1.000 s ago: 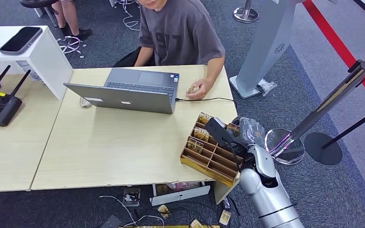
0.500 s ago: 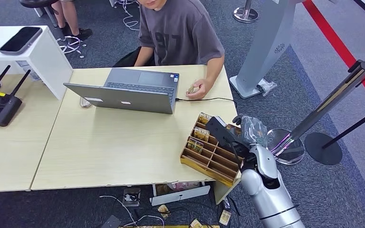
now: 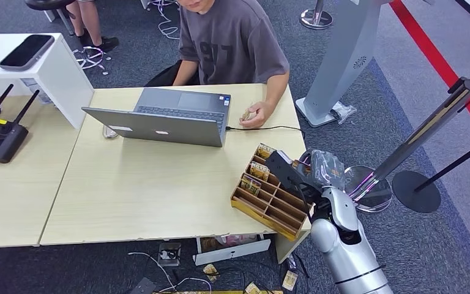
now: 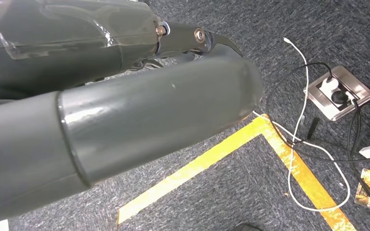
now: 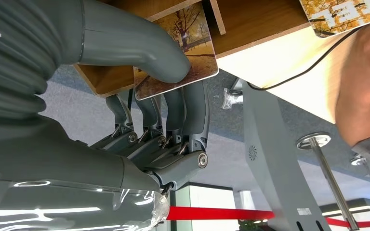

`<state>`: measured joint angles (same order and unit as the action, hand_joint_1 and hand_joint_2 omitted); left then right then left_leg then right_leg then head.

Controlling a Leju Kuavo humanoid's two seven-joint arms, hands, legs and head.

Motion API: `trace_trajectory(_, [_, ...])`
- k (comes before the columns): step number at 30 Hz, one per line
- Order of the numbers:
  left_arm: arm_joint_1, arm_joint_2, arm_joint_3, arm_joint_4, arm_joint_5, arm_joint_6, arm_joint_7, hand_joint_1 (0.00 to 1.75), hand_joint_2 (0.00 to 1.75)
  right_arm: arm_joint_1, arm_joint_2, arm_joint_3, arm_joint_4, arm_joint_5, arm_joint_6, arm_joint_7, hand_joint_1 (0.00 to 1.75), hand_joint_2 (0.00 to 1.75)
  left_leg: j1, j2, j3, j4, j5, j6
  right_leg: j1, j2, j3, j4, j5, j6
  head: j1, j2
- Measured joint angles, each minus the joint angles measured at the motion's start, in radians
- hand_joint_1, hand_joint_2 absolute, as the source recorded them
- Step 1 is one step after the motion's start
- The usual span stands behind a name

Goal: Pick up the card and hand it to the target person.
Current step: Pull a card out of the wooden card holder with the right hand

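Pinching the card (image 5: pixel 176 50) between thumb and fingers (image 5: pixel 192 110) of the right hand (image 3: pixel 318 168) at the box (image 3: pixel 269 205) edge (box nudged slightly since a moment ago); grasp looking secured, lifting toward the person (image 3: pixel 232 43) seeming next.

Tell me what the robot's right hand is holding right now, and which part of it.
The right hand pinches a card by its outer edge, thumb on the picture face, fingers behind. It still sits at the wooden organizer.
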<state>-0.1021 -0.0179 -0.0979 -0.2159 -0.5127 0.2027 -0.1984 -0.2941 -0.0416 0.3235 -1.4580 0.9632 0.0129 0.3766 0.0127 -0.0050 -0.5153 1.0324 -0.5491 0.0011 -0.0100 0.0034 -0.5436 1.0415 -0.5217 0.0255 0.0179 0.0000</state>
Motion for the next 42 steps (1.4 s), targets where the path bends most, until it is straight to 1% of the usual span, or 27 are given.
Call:
trace_trajectory(8, [0.000, 0.000, 0.000, 0.000, 0.000, 0.000, 0.000, 0.00, 0.00, 0.000, 0.000, 0.000, 0.000, -0.009, 0.002, -0.002, 1.35, 1.75, 0.000, 0.000, 0.000, 0.000, 0.000, 0.000, 0.000, 0.000, 0.000, 0.000, 0.000, 0.000, 0.000, 0.000])
trace_trajectory(15, [0.000, 0.001, 0.000, 0.000, -0.001, 0.000, 0.000, 0.00, 0.00, 0.000, 0.000, 0.000, 0.000, -0.013, 0.002, -0.004, 1.43, 1.75, 0.000, 0.000, 0.000, 0.000, 0.000, 0.000, 0.000, 0.000, 0.000, 0.000, 0.000, 0.000, 0.000, 0.000])
trace_trajectory(19, [0.000, 0.003, 0.000, 0.000, -0.002, 0.001, 0.000, 0.00, 0.00, 0.000, -0.003, 0.000, -0.008, -0.012, 0.002, -0.005, 1.41, 1.75, 0.000, 0.000, 0.000, 0.000, 0.000, 0.000, 0.000, 0.000, 0.000, 0.000, 0.000, 0.000, 0.000, 0.000])
trace_trajectory(24, [0.000, 0.004, 0.000, 0.000, -0.003, 0.001, -0.003, 0.00, 0.00, -0.001, -0.009, 0.000, -0.038, -0.001, 0.011, 0.000, 1.44, 1.75, 0.000, 0.000, 0.000, 0.000, 0.000, 0.000, 0.000, 0.000, 0.000, 0.000, 0.000, 0.000, 0.000, 0.000])
trace_trajectory(42, [0.000, 0.005, 0.000, 0.000, -0.006, 0.003, -0.011, 0.00, 0.00, -0.004, -0.031, 0.001, -0.123, -0.010, 0.031, 0.002, 1.45, 1.75, 0.000, 0.000, 0.000, 0.000, 0.000, 0.000, 0.000, 0.000, 0.000, 0.000, 0.000, 0.000, 0.000, 0.000])
